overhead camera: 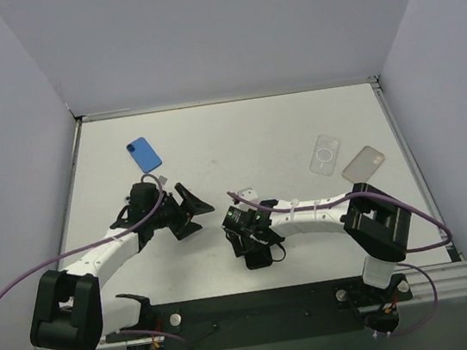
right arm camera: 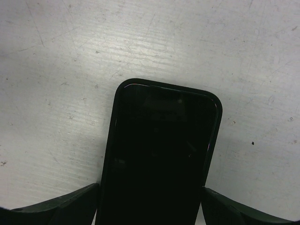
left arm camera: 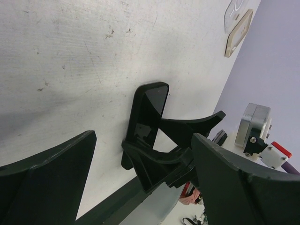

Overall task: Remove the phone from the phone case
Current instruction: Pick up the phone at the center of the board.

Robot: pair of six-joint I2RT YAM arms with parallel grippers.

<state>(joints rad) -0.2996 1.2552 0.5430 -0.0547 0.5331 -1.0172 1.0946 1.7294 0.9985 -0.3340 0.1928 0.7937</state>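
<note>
The black phone in its black case [right arm camera: 159, 154] lies screen up on the scuffed white counter [overhead camera: 237, 140], near the near edge and about the middle. The right tool [right arm camera: 150, 189] is open around it, one dark finger beside each long side. The left tool [overhead camera: 191, 211] is spread wide just left of the phone, holding nothing. A blue rectangular case [overhead camera: 144, 154] lies far left; a clear case [overhead camera: 326, 155] and a tan-rimmed case [overhead camera: 363, 162] lie far right.
</note>
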